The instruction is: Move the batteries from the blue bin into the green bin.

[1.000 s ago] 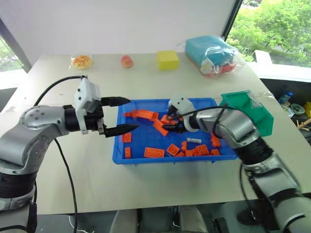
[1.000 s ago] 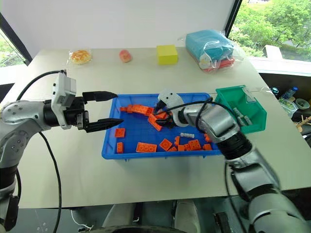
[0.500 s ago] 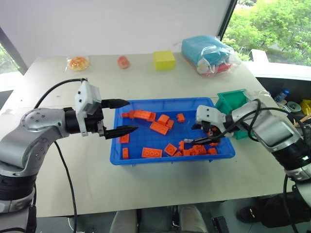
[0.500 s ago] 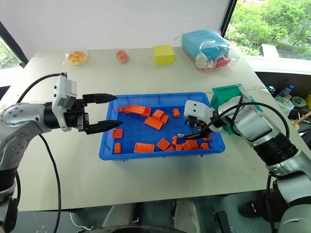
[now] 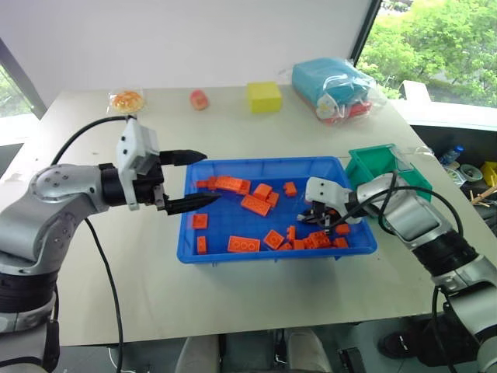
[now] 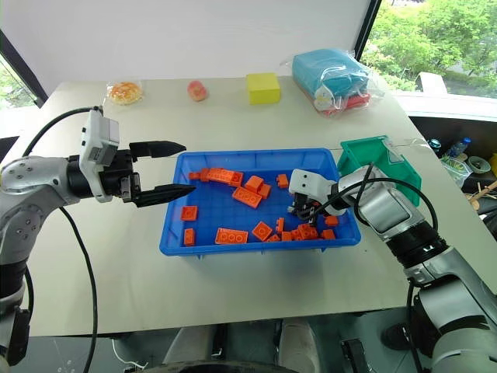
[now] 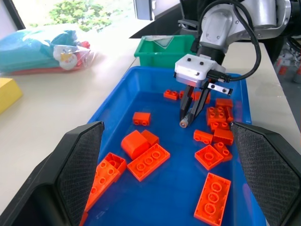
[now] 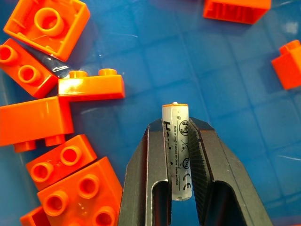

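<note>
My right end effector [image 8: 176, 155] is clamped on a battery [image 8: 177, 150], its long axis running along my fingers, orange-ringed tip pointing down toward the blue bin [image 5: 233, 262] floor among orange bricks [image 5: 245, 244]. My left end effector [image 5: 199, 179] hangs wide apart at the bin's left edge. Beyond, the green bin [image 5: 371, 165] sits on the surface [image 5: 256, 303].

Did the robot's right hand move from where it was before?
Yes. The right hand slid across the blue bin toward the green bin.
</note>
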Controlling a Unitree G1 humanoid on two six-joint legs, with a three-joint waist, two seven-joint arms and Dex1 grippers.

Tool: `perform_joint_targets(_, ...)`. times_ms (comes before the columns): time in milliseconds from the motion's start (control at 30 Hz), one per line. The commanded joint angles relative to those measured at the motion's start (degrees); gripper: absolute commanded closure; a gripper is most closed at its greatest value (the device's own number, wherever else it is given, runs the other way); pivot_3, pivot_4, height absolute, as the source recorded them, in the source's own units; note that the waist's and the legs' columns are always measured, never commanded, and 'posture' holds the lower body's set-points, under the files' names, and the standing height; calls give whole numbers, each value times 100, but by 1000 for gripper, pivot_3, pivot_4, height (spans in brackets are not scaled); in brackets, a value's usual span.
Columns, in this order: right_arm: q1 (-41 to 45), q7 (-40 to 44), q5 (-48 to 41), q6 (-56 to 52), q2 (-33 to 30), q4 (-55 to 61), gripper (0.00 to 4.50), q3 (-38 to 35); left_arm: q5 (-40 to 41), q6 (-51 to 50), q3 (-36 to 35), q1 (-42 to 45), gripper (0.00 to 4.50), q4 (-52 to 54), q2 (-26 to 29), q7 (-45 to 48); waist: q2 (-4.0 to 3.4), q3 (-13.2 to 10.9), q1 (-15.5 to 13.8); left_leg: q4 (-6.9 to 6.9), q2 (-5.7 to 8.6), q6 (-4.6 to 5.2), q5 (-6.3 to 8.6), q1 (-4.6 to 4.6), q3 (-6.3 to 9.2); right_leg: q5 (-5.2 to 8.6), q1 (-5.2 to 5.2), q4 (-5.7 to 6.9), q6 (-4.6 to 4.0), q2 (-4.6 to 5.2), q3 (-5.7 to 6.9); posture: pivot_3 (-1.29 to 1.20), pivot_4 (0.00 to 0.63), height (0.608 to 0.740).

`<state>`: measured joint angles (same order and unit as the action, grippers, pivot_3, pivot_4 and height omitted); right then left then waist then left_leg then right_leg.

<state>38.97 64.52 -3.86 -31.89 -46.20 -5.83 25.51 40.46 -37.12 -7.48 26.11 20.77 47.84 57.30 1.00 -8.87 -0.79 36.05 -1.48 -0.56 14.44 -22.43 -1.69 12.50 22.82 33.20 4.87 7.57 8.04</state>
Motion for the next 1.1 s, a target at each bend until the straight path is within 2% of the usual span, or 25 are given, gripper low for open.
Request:
perform_joint_targets(33,428,17,-430,-601,-65,229,4479,-857,-24,78,-42,113,0,47,42,28,-6,-4,0,0,0,0,0,-1,-1,0,0,-1,0,0,0,0,150,706)
perform_joint_targets(200,1053,-501,-369,-878,-435,-503,4479,-1730,-50,100,-67,19,0,35,47,65,-18,-12,-11,-1,1,0,0,-2,-1,-4,4,0,1,0,0,0,150,706)
perform_joint_targets(300,1044,-784,3,-563,-915,-1106,4479,-1888,-110,163,-24,-48,0,-16,30,117,-1,-1,-47,-3,6,-6,4,-1,3,0,22,-6,-6,1,0,0,150,706)
perform_joint_targets(467,654,-985,341,-84,-1241,-1469,4479,-1883,-168,195,55,9,0,-137,-15,237,-4,-3,2,0,6,-10,7,-3,-8,0,13,-8,-5,5,-2,0,150,706)
perform_joint_targets(667,351,-1477,444,388,-1127,-1479,1636,-2221,-224,228,129,194,0,-293,-34,362,-25,-13,40,-2,3,-9,5,5,-23,-11,7,4,9,1,-1,0,150,706)
perform_joint_targets(700,333,-1410,280,463,-1139,-1438,1097,-2398,-220,233,114,203,0,-315,-14,396,-26,-14,39,-2,3,-10,5,4,-23,-11,8,5,9,0,-1,0,150,706)
perform_joint_targets(800,47,-675,-394,976,-1337,-1152,1097,-2986,-234,284,32,144,0,-365,98,545,-26,-14,18,-1,2,-10,5,6,-23,-11,4,4,10,0,-1,0,150,706)
perform_joint_targets(867,-379,165,-884,1275,-1628,-863,1097,-3393,-197,261,-71,77,0,-360,198,630,-24,-14,-6,-1,-1,-10,5,6,-17,-11,-3,-1,10,-2,-1,0,150,706)
perform_joint_targets(967,-942,1259,-1642,1109,-2018,-435,1097,-3885,-57,133,-234,12,0,-371,359,729,-28,-16,-30,4,-1,-10,6,5,-7,-9,-11,-7,8,1,-1,0,150,706)
perform_joint_targets(1100,-1280,1864,-2047,972,-2280,-276,1097,-4114,121,-2,-425,-149,0,-334,634,984,-28,-15,8,8,-10,-13,9,13,-9,0,-13,-8,-6,3,-1,0,150,706)
